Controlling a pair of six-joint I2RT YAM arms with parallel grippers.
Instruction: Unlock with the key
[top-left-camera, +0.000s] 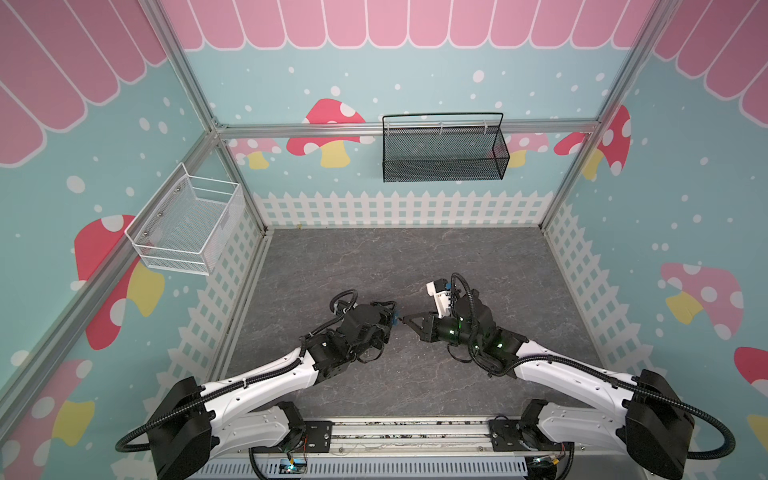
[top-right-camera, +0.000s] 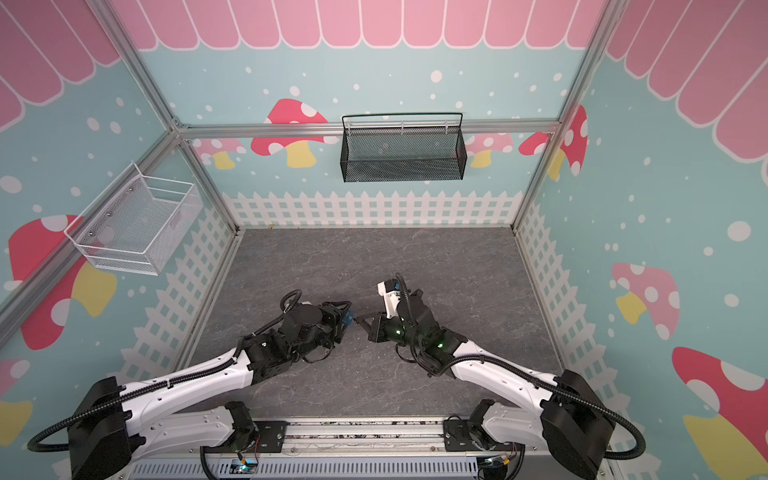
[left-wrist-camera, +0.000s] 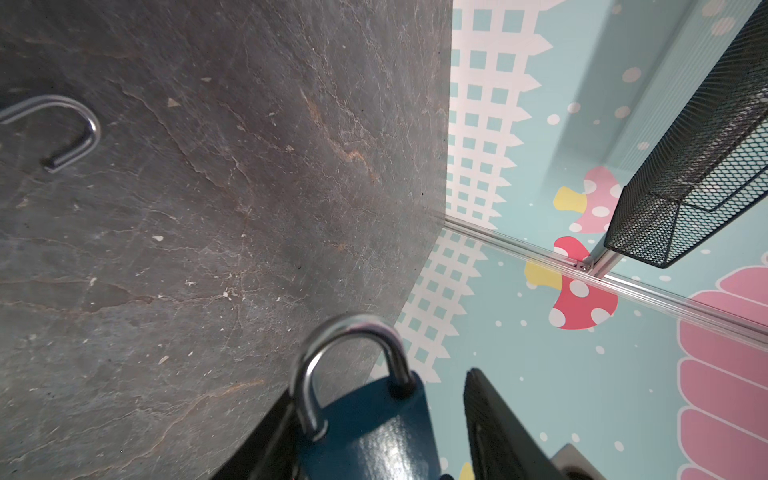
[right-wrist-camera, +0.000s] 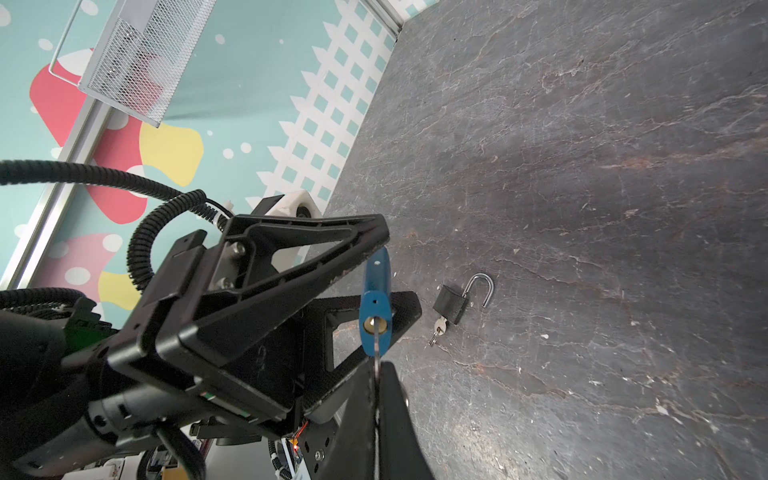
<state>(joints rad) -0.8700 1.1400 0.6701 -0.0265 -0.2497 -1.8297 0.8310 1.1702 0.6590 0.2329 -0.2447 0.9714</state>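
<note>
Right wrist view, note 1: what is your right gripper on?

— My right gripper: fingertips pressed together on the key. The key's blade sits in the brass keyway on the bottom face of the blue padlock.

— And the left?

— Left wrist view: my left gripper has its jaws apart with the padlock body between them. One finger lies against the body. The other finger stands just clear, with the wall showing through the gap. It is not a clamp. The shackle arches out past the fingertips; I cannot tell whether it is latched.

— Where is the padlock relative to the desk?

— Both top views: off the surface, over the middle of the desk. It sits between my two gripper tips, which meet nose to nose there.

— Anything else on the desk?

— Right wrist view again: a black padlock lies flat on the desk, unlatched, with one leg of its hoop free. A small key is at its base. It lies near the blue padlock but does not touch it.
</note>
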